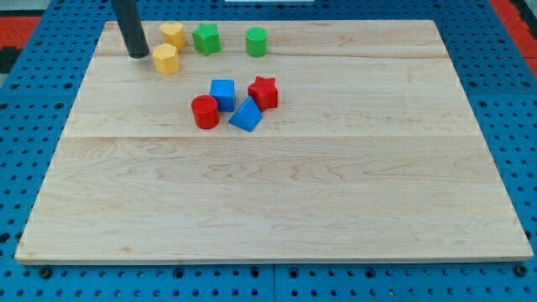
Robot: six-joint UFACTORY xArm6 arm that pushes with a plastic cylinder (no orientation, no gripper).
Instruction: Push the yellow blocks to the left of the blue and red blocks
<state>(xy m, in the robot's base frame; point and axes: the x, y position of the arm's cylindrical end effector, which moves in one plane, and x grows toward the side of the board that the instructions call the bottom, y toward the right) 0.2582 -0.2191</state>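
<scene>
Two yellow blocks sit at the view's top left: a yellow hexagonal block [167,59] and, just above and right of it, another yellow block [174,35]. My tip [138,54] rests on the board just left of the lower yellow block, a small gap between them. Near the board's middle top lies a cluster: a red cylinder [205,111], a blue cube [222,93], a blue triangular block [247,116] and a red star block [263,92]. Both yellow blocks lie up and left of this cluster.
A green star block [206,39] sits right of the upper yellow block, and a green cylinder [257,41] lies further right. The wooden board [277,201] lies on a blue pegboard surface.
</scene>
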